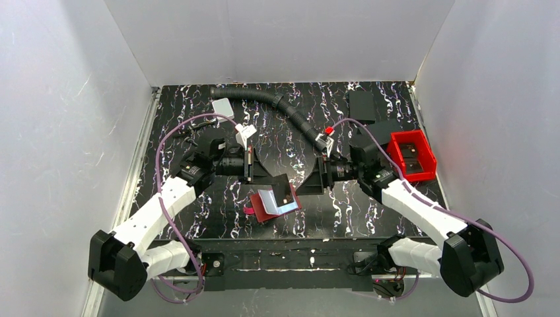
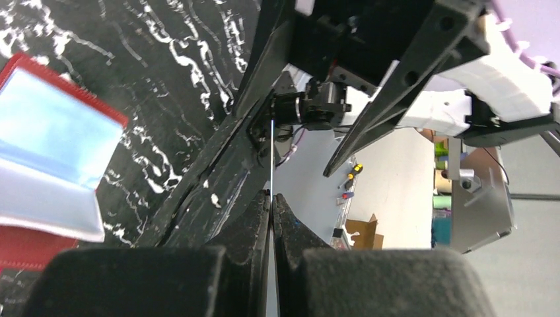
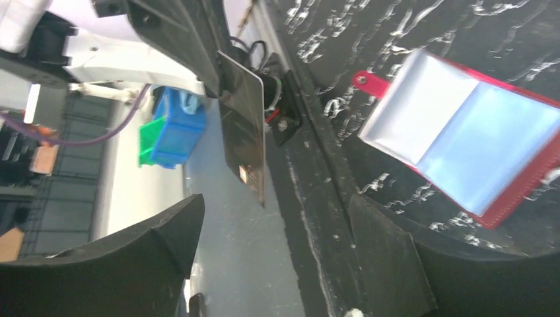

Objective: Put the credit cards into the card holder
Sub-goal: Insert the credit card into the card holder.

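Near the table's front edge, on black white-veined tabletop (image 1: 343, 211): small flat red folding card holder (image 1: 272, 203), spread open with pale plastic pockets up, long axis roughly left to right. Just over its far right end, thin glossy rectangular credit card (image 3: 243, 132), on edge, clamped in left gripper (image 2: 272, 198). Right gripper (image 3: 274, 205) close beside, fingers wide apart, holding nothing. Left nearer; probably a downward tilt into a pocket next.

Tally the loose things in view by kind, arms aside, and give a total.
credit cards: at least 2 (one in the left gripper, the rest in the red bin)
card holder: 1
red bin: 1
black slabs: 2
black hose: 1
pale square pad: 1
black tool: 1
Total: at least 9
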`<action>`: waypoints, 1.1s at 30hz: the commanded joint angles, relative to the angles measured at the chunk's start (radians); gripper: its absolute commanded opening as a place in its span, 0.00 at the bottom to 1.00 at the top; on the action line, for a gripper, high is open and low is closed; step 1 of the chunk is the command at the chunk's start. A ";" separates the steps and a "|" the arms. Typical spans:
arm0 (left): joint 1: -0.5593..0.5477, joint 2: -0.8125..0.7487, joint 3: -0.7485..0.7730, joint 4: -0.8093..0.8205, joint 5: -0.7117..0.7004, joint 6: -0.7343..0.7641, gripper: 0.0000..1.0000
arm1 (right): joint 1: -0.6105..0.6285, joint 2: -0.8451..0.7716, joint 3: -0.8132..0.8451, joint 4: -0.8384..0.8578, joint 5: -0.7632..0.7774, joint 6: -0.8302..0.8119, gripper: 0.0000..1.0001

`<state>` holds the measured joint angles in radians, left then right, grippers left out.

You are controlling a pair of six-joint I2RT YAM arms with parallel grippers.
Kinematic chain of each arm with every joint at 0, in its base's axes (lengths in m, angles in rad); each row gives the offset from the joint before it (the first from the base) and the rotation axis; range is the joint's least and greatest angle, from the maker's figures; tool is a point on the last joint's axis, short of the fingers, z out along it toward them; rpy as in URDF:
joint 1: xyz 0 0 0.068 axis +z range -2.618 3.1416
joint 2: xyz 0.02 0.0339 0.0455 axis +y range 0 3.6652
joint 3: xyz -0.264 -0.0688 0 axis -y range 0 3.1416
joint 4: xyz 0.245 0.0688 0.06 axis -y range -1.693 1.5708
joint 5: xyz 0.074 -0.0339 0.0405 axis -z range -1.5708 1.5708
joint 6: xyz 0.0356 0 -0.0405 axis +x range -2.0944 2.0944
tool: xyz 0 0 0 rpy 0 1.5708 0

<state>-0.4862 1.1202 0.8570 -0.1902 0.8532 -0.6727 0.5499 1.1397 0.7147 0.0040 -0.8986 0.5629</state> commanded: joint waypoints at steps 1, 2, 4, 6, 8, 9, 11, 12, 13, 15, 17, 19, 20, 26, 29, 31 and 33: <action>0.003 -0.026 -0.040 0.233 0.119 -0.125 0.00 | 0.015 -0.023 -0.099 0.448 -0.113 0.300 0.82; 0.003 -0.024 -0.036 0.237 0.124 -0.132 0.00 | 0.022 -0.013 -0.110 0.503 -0.107 0.344 0.76; 0.003 -0.027 -0.029 0.234 0.121 -0.133 0.00 | 0.029 0.003 -0.113 0.554 -0.094 0.379 0.70; 0.002 -0.024 -0.022 0.233 0.131 -0.135 0.00 | 0.039 0.010 -0.113 0.609 -0.075 0.418 0.68; 0.003 -0.019 -0.013 0.231 0.140 -0.135 0.00 | 0.055 0.023 -0.122 0.686 -0.063 0.465 0.59; 0.003 -0.017 -0.012 0.230 0.140 -0.135 0.00 | 0.058 0.031 -0.130 0.728 -0.056 0.496 0.53; 0.003 -0.015 -0.012 0.230 0.137 -0.140 0.00 | 0.060 0.046 -0.147 0.817 -0.044 0.561 0.38; 0.003 -0.013 -0.013 0.231 0.133 -0.149 0.00 | 0.061 0.051 -0.154 0.850 -0.034 0.584 0.24; 0.003 -0.012 -0.012 0.224 0.127 -0.158 0.00 | 0.061 0.053 -0.158 0.867 -0.022 0.604 0.03; 0.003 -0.013 0.002 0.152 0.073 -0.171 0.24 | 0.061 0.053 -0.159 0.869 0.014 0.617 0.01; 0.003 -0.032 -0.005 0.086 -0.019 -0.220 0.46 | 0.061 0.043 -0.163 0.872 0.061 0.635 0.01; 0.003 -0.059 -0.069 0.210 -0.057 -0.364 0.52 | 0.061 0.036 -0.169 0.880 0.106 0.653 0.01; 0.000 -0.080 -0.101 0.260 -0.077 -0.431 0.55 | 0.061 0.037 -0.173 0.893 0.122 0.664 0.01; -0.027 -0.155 -0.106 0.271 -0.158 -0.467 0.34 | 0.061 0.048 -0.190 0.952 0.166 0.721 0.01; -0.042 -0.134 -0.088 0.271 -0.155 -0.463 0.29 | 0.066 0.060 -0.187 0.972 0.157 0.730 0.01; -0.057 -0.109 -0.079 0.271 -0.155 -0.456 0.25 | 0.070 0.065 -0.187 0.985 0.155 0.739 0.01; -0.069 -0.099 -0.071 0.271 -0.165 -0.448 0.23 | 0.070 0.066 -0.185 0.981 0.155 0.738 0.01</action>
<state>-0.5304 1.0000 0.7460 0.0692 0.7128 -1.1240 0.6117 1.1999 0.5232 0.9016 -0.7578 1.2846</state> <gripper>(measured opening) 0.250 0.031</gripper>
